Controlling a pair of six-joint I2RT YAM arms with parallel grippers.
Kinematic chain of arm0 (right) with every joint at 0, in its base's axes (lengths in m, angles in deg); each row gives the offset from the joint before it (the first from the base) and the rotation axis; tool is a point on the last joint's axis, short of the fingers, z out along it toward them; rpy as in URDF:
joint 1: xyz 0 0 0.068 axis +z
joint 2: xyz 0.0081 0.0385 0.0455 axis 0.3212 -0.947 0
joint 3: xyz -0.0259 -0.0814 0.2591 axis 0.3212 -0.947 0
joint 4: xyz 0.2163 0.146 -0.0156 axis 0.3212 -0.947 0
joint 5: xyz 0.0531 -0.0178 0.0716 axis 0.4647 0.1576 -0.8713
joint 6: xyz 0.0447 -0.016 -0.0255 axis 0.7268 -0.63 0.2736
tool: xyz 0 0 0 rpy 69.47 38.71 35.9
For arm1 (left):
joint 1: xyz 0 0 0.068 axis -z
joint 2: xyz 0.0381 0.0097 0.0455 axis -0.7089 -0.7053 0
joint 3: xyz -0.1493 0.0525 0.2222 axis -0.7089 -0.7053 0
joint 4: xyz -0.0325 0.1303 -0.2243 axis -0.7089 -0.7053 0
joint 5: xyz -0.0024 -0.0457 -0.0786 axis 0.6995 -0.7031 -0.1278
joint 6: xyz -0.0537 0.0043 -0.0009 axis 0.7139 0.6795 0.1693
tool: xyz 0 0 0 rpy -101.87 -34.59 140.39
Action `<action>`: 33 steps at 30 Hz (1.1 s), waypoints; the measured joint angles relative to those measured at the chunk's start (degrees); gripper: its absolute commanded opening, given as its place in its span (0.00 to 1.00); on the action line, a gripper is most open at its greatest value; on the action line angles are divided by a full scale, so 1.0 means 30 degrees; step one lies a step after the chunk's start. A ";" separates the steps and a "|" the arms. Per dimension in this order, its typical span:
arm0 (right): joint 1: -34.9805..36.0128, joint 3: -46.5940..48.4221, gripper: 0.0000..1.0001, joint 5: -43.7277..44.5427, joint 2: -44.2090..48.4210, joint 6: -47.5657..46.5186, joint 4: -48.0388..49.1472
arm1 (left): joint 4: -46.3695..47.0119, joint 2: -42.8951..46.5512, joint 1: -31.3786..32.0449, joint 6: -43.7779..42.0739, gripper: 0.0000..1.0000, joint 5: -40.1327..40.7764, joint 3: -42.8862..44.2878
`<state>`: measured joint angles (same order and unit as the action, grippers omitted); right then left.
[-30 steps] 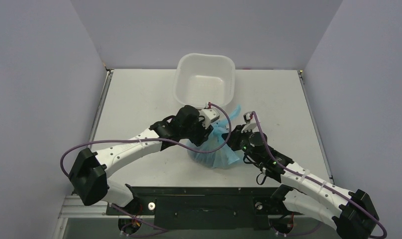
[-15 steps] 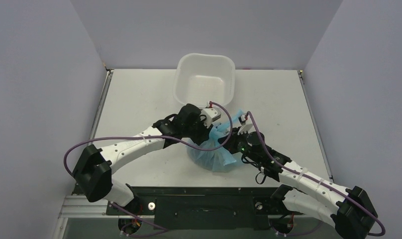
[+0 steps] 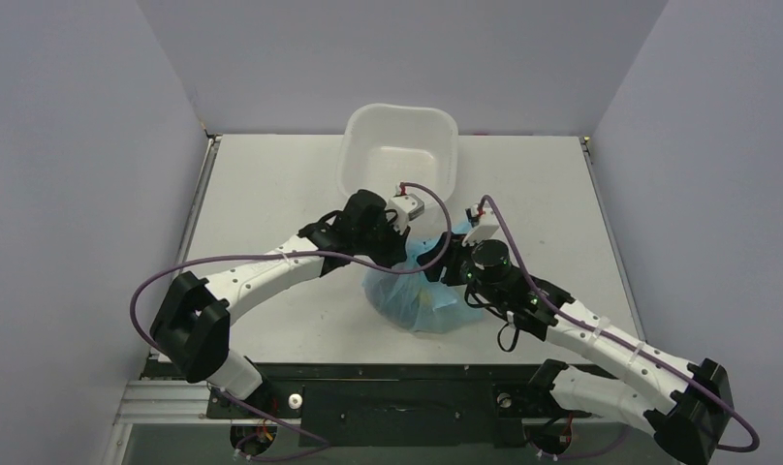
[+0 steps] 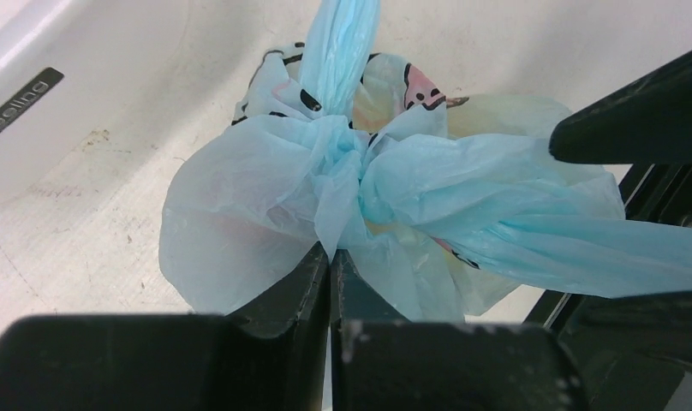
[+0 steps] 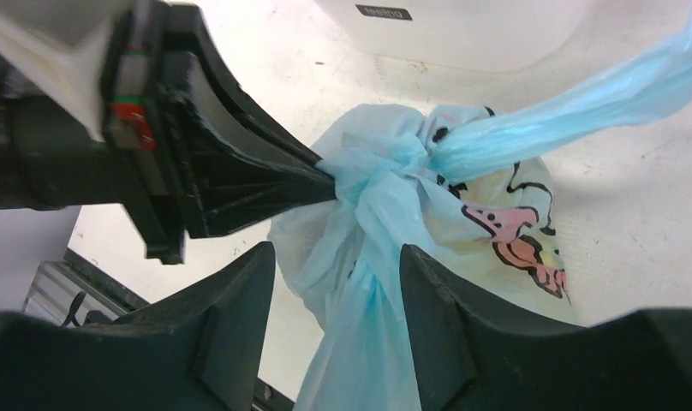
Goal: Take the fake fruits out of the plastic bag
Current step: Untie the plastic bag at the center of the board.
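**A:** What is each gripper doing at this moment?

**B:** At the bottom centre of the left wrist view, the left gripper is closed to a thin line. It pinches the plastic bag right under the knot. The right gripper has its jaws apart. One twisted tail of the bag hangs down between them, and I do not see them press on it.

**A:** How to do this step well, then?

**B:** I judge the step is to tie the knot. The left gripper should serve as an anchor, firm and low. The right one should close on this one tail only, close to the knot, and draw it out slowly. A hard pull may tear the thin film.

**A:** And the fake fruits?

**B:** They are inside the bag, which sits in the lower centre of the top view, between the two arms. I cannot make them out; there is only a yellowish shade through the film.

**A:** What is around, and what is in the way?

**B:** Near behind the bag a white tub stands on the table, in the upper centre. A second tail stretches toward that side. Both wrists crowd the knot, so they may bump each other.
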<state>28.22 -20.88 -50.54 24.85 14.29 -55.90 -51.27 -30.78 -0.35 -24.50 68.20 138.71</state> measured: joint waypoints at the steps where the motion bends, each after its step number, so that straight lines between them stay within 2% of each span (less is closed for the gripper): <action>1: 0.0007 0.0022 0.52 0.0080 -0.0160 0.0160 -0.0036 | 0.0168 0.0007 -0.0153 0.0182 0.00 -0.0233 0.0000; 8: -0.0029 0.0022 0.47 0.0816 -0.1865 0.1100 -0.0248 | 0.0954 0.0058 -0.0503 0.0780 0.00 -0.1115 -0.0146; 13: -0.0561 0.1180 0.41 0.1231 -0.3315 0.1428 -0.1282 | 0.2266 0.0474 0.0007 0.0736 0.00 -0.1552 -0.1654; 19: -0.1348 0.3978 0.47 0.1457 -0.4459 0.1406 -0.2834 | 0.3810 0.0583 0.0393 0.0750 0.00 -0.2259 -0.3315; 21: -0.1399 0.4350 0.54 0.1056 -0.4488 0.1260 -0.3060 | 0.4146 0.0583 0.0415 0.0816 0.00 -0.2543 -0.3461; 24: -0.1042 0.4269 0.56 0.0889 -0.4503 0.1056 -0.3468 | 0.4350 0.0583 0.0444 0.0889 0.00 -0.2841 -0.3366; 31: -0.0998 0.1151 0.46 0.1392 -0.3235 0.0962 -0.4000 | 0.3534 0.0561 0.0772 0.1574 0.00 -0.2040 -0.2222; 32: -0.0998 0.0539 0.38 0.1450 -0.2790 0.1020 -0.3927 | 0.3453 0.0605 0.0787 0.1727 0.00 -0.1902 -0.2178; 33: -0.0998 -0.0022 0.34 0.1486 -0.2302 0.1093 -0.3927 | 0.3388 0.0692 0.0780 0.1923 0.00 -0.1770 -0.2193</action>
<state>25.23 -20.94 -46.08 17.95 17.57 -67.69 -41.11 -28.70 1.99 -18.73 62.89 132.13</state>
